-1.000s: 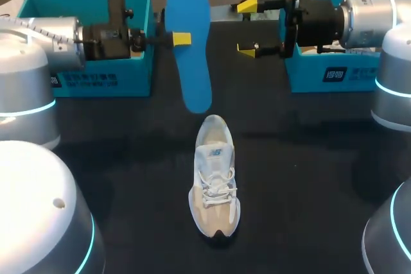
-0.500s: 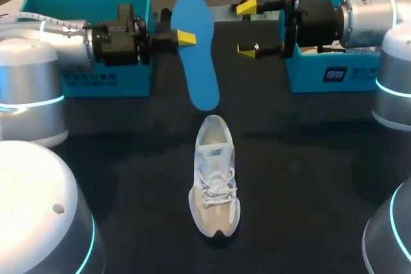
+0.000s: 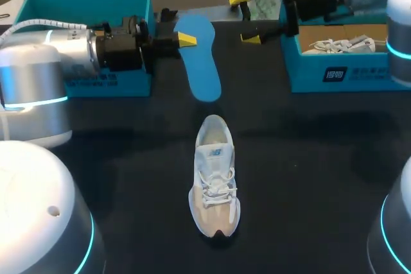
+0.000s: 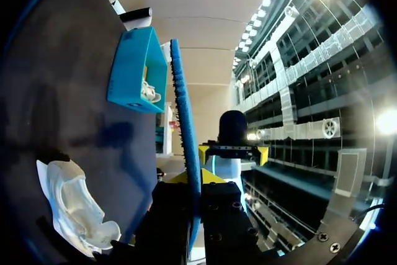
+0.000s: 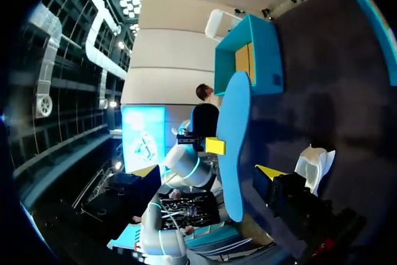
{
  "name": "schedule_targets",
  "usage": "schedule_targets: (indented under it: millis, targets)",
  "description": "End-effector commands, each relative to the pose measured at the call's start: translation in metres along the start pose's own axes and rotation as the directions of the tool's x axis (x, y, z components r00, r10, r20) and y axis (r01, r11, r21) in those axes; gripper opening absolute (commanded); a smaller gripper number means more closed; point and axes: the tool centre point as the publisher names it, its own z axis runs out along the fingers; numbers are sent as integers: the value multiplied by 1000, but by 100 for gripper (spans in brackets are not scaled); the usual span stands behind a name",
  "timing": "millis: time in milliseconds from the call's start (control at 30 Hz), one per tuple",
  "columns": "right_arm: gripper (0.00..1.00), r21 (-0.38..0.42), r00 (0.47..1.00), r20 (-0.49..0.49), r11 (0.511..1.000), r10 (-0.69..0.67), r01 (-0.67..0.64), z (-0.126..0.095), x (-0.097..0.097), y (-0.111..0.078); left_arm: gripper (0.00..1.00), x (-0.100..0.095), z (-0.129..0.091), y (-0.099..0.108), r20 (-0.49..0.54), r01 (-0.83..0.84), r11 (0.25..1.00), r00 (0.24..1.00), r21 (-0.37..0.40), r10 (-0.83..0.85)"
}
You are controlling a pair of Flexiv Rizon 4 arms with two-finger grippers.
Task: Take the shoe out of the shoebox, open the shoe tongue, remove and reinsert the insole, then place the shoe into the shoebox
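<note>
- left shoebox (image 3: 83,83): teal, sits behind the left gripper's wrist. contents not readable.
- left gripper (image 3: 185,38): jaws clamped on the blue insole (image 3: 200,62) from both faces, near its far end. the left wrist view shows the insole (image 4: 183,110) edge-on, running straight out ahead of the fingers.
- change: a second ago the insole stood tall and high ahead of these jaws. now it is tipped down and lower, with its free end well above the shoe and not touching.
- shoe (image 3: 215,178): white, laced, upright on the dark table (image 3: 308,158), below and ahead of the left jaws, well clear of both boxes. nothing holds it.
- right gripper (image 3: 245,17): jaws wide apart, empty. it has risen and drawn back since a second ago and now hangs to the right of the insole's far part.
- right shoebox (image 3: 334,74): teal, now uncovered by that arm. a second shoe (image 3: 340,45) lies inside.
- reading: removal looks done and reinsertion is beginning. with the shoe unheld, it may slide when the insole pushes in.
</note>
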Motion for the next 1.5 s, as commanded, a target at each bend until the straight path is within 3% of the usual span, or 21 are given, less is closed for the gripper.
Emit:
schedule_targets:
  millis: [33, 267, 500, 733, 1000, 1500]
  targets:
    - [100, -9, 949, 314, 999, 38, -37, 0, 21, 3, 0, -4, 2, -3, -12, 24, 1000, 1000, 3, -24]
    - [100, -25, 830, 557, 999, 45, -38, 6, 44, -1, 0, -4, 3, -4, -22, 66, 998, 998, 4, -66]
    - [100, -41, 682, 726, 996, 87, -83, 13, 58, -5, 0, -4, 3, -4, -22, 66, 998, 998, 4, -66]
    - [100, -44, 552, 828, 992, 101, -116, 20, 64, -8, 0, -4, 3, -4, -22, 66, 998, 998, 4, -66]
    - [100, -73, 445, 887, 990, 120, -122, 35, 66, -18, 0, -4, 3, -4, -22, 66, 998, 998, 4, -66]
    - [100, -95, 452, 884, 993, 117, -71, 68, 62, -24, 0, -4, 3, -4, -22, 66, 998, 998, 4, -66]
